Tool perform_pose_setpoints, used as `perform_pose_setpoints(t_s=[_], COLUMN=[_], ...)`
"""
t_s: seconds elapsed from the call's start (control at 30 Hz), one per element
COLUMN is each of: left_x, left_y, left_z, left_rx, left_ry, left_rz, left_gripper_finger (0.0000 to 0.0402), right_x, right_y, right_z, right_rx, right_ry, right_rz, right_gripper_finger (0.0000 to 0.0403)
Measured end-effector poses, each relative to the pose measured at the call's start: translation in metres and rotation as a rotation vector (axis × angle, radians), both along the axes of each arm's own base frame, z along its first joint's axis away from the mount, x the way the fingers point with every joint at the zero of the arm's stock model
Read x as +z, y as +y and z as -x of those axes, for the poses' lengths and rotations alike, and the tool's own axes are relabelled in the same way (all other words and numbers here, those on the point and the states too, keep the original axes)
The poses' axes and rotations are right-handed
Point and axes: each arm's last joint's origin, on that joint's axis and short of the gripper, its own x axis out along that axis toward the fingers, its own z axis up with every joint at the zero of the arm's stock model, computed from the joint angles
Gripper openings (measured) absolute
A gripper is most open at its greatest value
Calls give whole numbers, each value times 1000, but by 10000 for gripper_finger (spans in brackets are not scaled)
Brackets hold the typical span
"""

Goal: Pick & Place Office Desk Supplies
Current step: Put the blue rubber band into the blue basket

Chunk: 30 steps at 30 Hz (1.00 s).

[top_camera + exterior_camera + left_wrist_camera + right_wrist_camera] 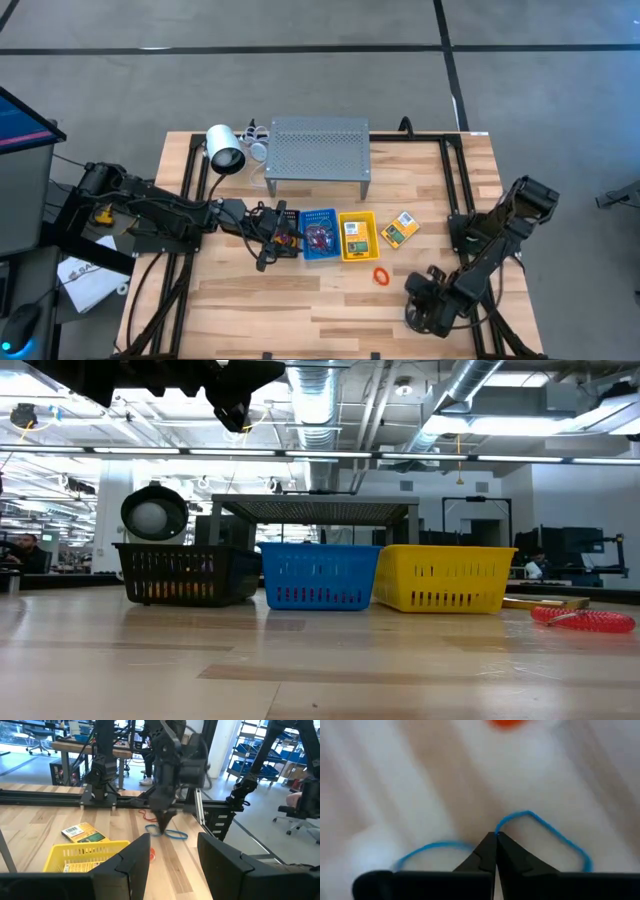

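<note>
The right gripper (418, 318) sits low at about 5 o'clock on the bench (250, 310) in the high view, its tip down at the wood. The left gripper (268, 252) hangs at about 9 o'clock, over a black basket (283, 232) that it largely hides. To that basket's right, in a row across the middle, stand a blue basket (319, 235) with a tangle of rubber bands (320, 238) inside and a yellow basket (357, 236) holding a crayon box (352, 230). A second crayon box (399, 229) lies flat on the wood just right of the yellow basket. An orange band (381, 275) lies loose between the yellow basket and the right gripper. At 12 o'clock stands a grey metal shelf (318, 150), with a white cylinder (224, 149) beside its left end.

The low view shows the three baskets side by side, black, blue, yellow, and the orange band flat on the wood at 3 o'clock.

In the left wrist view the left gripper's fingers (135, 862) stand spread with nothing between them, the yellow basket ahead at lower left. Farther off, the right arm's tip presses down on a blue band (167, 833).

The right wrist view shows the right gripper pressed together, pinching the blue band, which loops out to either side on the wood.
</note>
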Motion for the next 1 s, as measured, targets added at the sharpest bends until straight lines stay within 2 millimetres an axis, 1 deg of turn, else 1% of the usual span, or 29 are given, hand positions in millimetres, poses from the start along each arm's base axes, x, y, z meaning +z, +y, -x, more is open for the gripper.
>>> perform_pose_setpoints(t_s=[0.1, 0.27, 0.5, 0.6, 0.7, 0.8, 1.0], left_x=[0, 1, 0, 0, -4, -8, -16], left_y=[0, 0, 0, -3, -10, -17, -25], left_z=[0, 0, 0, 1, 1, -1, -11], left_rx=[0, 0, 2, -9, -46, -70, -88], left_ry=[-1, -6, 2, 8, 13, 12, -41], left_rz=[0, 1, 25, 17, -26, -31, -20], left_gripper_finger=[159, 159, 159, 159, 159, 159, 159], right_x=[18, 48, 80, 88, 91, 95, 108], right_y=[3, 2, 2, 0, -3, -7, -22], right_z=[-5, -19, -41, -50, -60, -72, -102], right_rx=[41, 96, 210, 258, 304, 352, 502], right_ry=[-68, -214, -334, -365, -408, -459, -603], right_rz=[-37, 0, 79, 102, 122, 146, 175], right_gripper_finger=[2, 1, 1, 0, 0, 0, 0])
